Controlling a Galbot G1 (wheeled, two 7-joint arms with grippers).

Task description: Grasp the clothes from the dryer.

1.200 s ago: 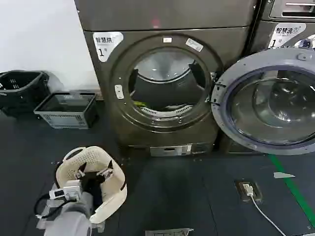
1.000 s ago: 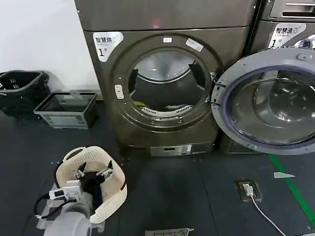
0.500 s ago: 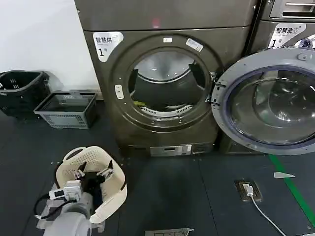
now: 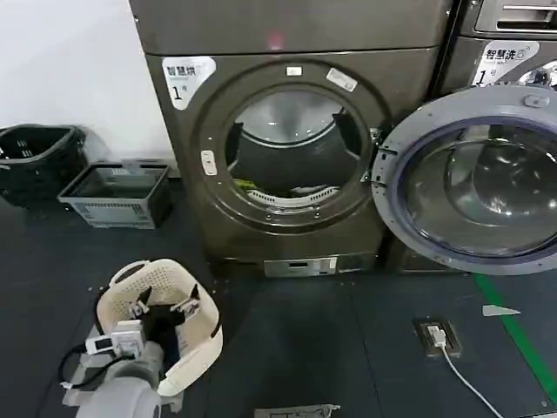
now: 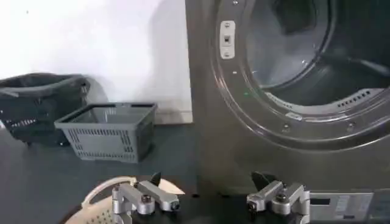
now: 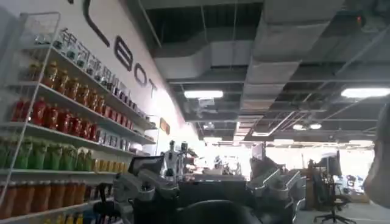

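1. The dryer (image 4: 287, 148) is a large brown-grey metallic box with a wide round porthole ring and a white label marked 1; its grey-rimmed glass door (image 4: 470, 178) is swung fully open to the right.
2. The clothes (image 4: 250, 185), a crumpled bright yellow-green piece, lie at the drum's lower front lip, with a small pale piece just beside them.
3. The left gripper (image 4: 163, 309) hangs low over a cream perforated plastic basket (image 4: 196, 348) on the dark floor; its metal jaws stand apart, holding nothing.
4. The right gripper (image 6: 207, 185) points into a room with shelves of bottles (image 6: 49, 115); its fingers are spread, empty.
5. A grey slotted crate (image 4: 117, 193) and a black basket (image 4: 35, 157) sit by the white wall.
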